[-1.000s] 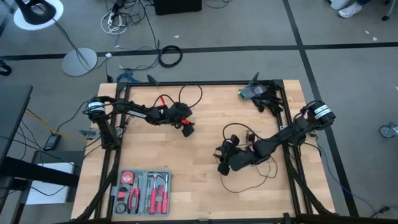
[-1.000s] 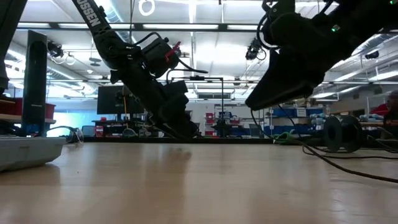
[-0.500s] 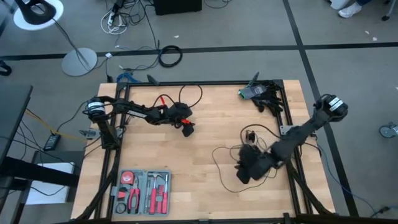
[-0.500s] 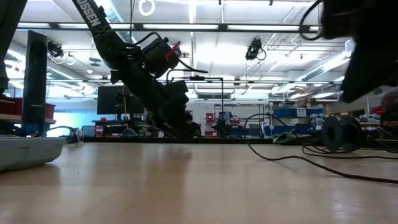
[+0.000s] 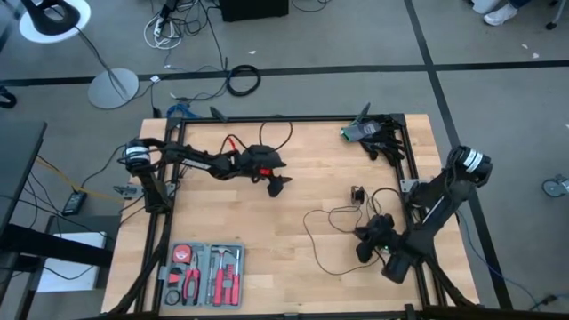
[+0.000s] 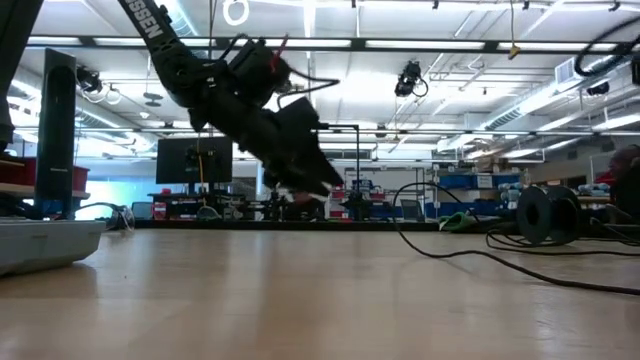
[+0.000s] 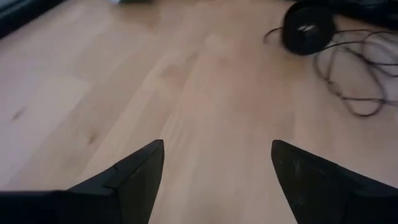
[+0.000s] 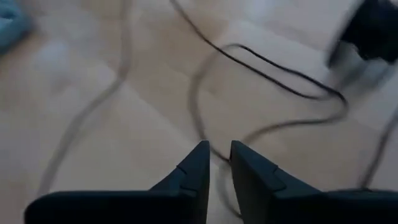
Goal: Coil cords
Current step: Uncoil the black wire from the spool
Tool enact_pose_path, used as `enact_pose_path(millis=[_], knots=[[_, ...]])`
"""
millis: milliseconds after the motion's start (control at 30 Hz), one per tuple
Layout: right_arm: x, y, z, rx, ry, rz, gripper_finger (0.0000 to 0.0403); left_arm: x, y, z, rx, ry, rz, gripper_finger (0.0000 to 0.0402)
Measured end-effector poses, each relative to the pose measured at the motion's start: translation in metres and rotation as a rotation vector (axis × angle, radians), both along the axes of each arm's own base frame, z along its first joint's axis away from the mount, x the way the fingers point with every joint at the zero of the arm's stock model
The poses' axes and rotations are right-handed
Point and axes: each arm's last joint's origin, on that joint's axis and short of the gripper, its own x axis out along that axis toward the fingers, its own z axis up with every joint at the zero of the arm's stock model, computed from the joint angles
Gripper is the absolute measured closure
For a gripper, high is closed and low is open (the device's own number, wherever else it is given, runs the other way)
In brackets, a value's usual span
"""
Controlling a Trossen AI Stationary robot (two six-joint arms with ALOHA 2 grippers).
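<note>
At the lower left of the high view, nearest the front edge of the wooden desk, a grey tool tray holds red-handled pliers and a tape measure. At the lower right, the right pincer sits low over the desk near its right rail; the right wrist view shows its two dark fingers drawn almost together with only a narrow gap between them, nothing visibly clamped, and a strand of the black cord running across the wood just ahead of the tips. The cord lies in loose, thin loops in the lower right quarter of the desk, stretching from mid-desk toward the right pincer, and a small black puck rests just above the loops. In the low view the cord trails along the desk surface at right. Farther back, in the upper centre of the high view, the left pincer hangs above bare wood, its fingers spread well apart and holding nothing; its wrist view shows a round black object and cord loops well away. At the far right corner lies a pale green object among dark cables.
</note>
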Motion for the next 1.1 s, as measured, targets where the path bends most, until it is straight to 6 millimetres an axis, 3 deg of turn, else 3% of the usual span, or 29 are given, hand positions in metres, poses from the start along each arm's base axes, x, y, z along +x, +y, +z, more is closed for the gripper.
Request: enact_pose_path(millis=[133, 367, 467, 900, 1000, 1100], knots=[[-0.007, -0.01, -0.011, -0.034, 0.039, -0.086, 0.0346, 0.014, -0.011, 0.011, 0.056, -0.019, -0.035, 0.0101], [-0.018, -0.033, 0.004, -0.174, 0.143, -0.259, 0.0381, 0.024, -0.022, 0.017, 0.125, -0.007, -0.028, 0.0101], [-0.015, -0.042, 0.008, -0.153, 0.236, -0.328, 0.0399, 0.024, -0.022, 0.017, 0.127, -0.008, -0.019, 0.0101], [0.009, -0.086, 0.016, -0.13, 0.355, -0.587, 0.0401, 0.022, -0.021, 0.014, 0.123, 0.03, -0.009, 0.0101], [0.024, -0.086, 0.016, -0.172, 0.249, -0.432, 0.0402, 0.021, -0.021, 0.013, 0.121, 0.047, -0.01, 0.0101], [0.034, -0.079, 0.029, -0.259, 0.088, -0.253, 0.0402, 0.021, -0.021, 0.012, 0.123, 0.052, -0.012, 0.0101]])
